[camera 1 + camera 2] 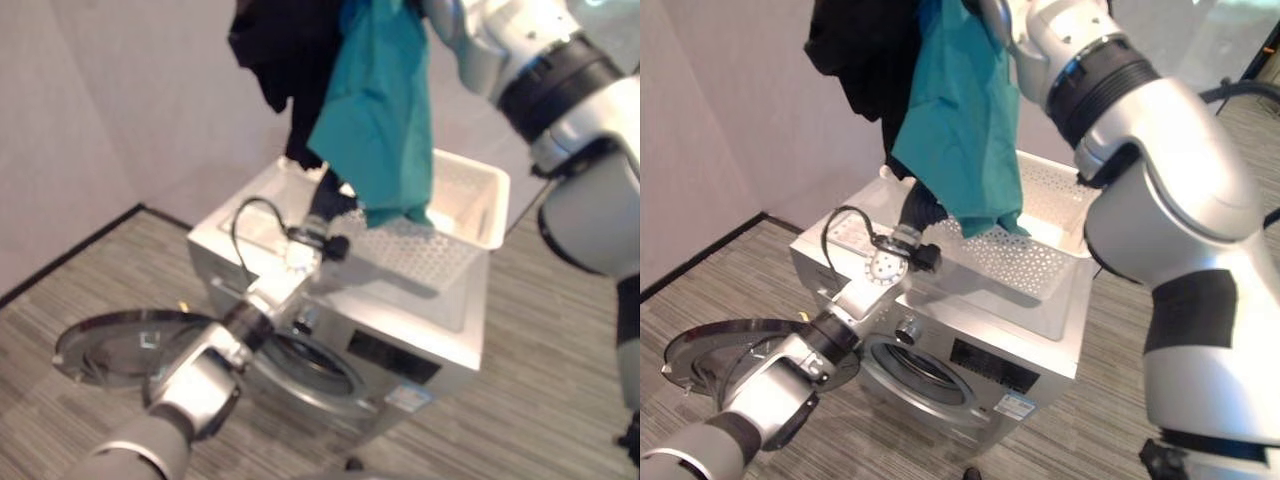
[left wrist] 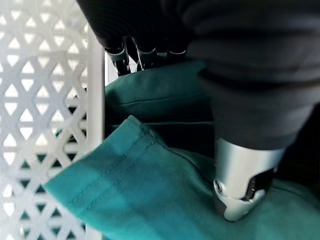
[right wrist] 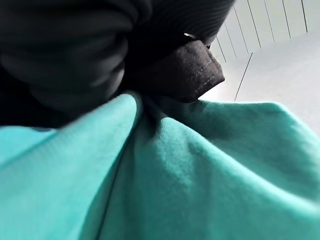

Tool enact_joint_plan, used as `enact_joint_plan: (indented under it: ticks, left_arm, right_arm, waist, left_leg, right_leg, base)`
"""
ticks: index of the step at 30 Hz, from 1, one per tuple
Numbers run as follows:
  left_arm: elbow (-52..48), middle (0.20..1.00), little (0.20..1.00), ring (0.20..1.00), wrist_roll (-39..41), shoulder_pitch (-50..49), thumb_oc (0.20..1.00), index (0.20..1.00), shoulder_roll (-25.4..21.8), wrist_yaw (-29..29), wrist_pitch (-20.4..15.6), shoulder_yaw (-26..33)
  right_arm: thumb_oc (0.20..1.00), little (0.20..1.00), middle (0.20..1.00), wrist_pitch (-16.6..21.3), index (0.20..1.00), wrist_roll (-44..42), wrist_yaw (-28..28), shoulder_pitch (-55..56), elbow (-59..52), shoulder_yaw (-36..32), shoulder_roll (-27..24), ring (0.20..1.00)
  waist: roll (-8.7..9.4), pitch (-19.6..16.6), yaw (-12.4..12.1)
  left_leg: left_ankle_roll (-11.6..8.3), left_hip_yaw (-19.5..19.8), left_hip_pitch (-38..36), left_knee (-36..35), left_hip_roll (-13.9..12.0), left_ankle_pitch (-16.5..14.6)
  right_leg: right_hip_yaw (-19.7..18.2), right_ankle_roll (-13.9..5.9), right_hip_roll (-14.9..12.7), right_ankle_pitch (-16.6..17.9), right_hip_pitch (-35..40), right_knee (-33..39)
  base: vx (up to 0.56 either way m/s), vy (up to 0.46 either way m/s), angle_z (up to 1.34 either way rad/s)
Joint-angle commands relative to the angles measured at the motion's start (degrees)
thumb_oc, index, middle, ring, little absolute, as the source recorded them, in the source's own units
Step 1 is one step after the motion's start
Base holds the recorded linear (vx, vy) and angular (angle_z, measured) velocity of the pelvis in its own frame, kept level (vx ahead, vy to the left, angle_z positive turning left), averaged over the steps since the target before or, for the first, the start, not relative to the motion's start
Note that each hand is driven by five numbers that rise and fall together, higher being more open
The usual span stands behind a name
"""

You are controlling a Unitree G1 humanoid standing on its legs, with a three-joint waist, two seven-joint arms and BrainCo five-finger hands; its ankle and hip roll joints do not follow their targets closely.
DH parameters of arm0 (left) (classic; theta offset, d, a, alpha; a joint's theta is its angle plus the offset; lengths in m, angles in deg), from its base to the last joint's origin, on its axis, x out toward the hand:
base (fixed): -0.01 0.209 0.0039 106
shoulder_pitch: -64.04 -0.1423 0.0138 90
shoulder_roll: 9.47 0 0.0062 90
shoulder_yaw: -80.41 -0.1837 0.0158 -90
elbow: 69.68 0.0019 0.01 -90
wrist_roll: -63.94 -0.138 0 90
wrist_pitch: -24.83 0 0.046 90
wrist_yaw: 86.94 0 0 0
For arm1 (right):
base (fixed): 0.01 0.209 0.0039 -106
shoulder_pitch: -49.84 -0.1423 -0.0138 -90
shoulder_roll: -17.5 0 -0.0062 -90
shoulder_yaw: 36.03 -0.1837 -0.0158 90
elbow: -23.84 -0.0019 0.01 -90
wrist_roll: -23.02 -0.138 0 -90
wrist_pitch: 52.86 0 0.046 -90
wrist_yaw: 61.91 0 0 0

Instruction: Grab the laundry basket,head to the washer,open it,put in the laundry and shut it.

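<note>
A white perforated laundry basket stands on top of the silver washer. The washer's round door is swung wide open to the left, baring the drum opening. My right hand is raised high above the basket, shut on a bunch of laundry. From it hang a teal garment and a black garment. The teal garment's lower end reaches into the basket. My left hand reaches in at the basket's left rim, its fingers straight against the teal cloth.
The washer stands on grey striped floor near a pale wall with a dark baseboard. The open door juts out low at the left of the washer's front. The basket's mesh wall is close beside my left hand.
</note>
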State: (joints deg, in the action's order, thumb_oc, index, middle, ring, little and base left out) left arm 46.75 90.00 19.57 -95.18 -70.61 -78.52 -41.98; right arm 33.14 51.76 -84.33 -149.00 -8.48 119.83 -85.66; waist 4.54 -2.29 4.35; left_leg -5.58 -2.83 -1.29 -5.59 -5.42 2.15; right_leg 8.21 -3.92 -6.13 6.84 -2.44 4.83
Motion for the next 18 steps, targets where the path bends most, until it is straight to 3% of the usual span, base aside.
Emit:
enact_joint_plan:
  ticks: [1,7,18]
  left_arm:
    - [0.6,1.0,1.0,1.0,-0.9,9.6,1.0,1.0,-0.7,2.0,-3.8,1.7]
    - [2.0,1.0,1.0,1.0,-0.4,11.8,1.0,1.0,0.1,3.0,-4.1,2.3]
    - [11.3,1.0,1.0,1.0,3.3,18.0,1.0,1.0,5.1,9.8,-5.7,4.8]
  right_arm:
    - [0.2,0.2,0.2,-3.4,0.2,-2.0,-1.5,-12.0,10.2,0.8,-1.1,0.2]
    - [0.2,0.2,0.2,-3.5,0.2,-3.1,-1.6,-12.9,11.8,1.3,-0.7,0.2]
    - [0.2,0.2,0.2,-3.6,0.2,-5.8,-1.9,-12.2,11.9,0.0,3.7,0.2]
  waist:
    - [1.25,-0.7,-1.1]
    - [1.48,-1.1,-1.1]
    - [1.36,-1.6,0.0]
  left_leg:
    - [0.44,-2.0,-2.5,3.0,-2.4,-6.1]
    - [0.39,-1.7,-2.5,3.0,-2.3,-6.0]
    - [0.3,-2.5,-3.1,2.9,-2.4,-6.0]
  right_leg:
    - [-0.9,-6.27,-5.7,-5.6,2.8,-5.3]
    - [-0.6,-6.28,-5.8,-5.5,3.2,-5.2]
    - [-1.2,-6.16,-5.6,-5.3,2.9,-5.3]
  base:
    - [0.0,0.0,0.0]
    - [0.0,0.0,0.0]
    - [0.0,0.0,0.0]
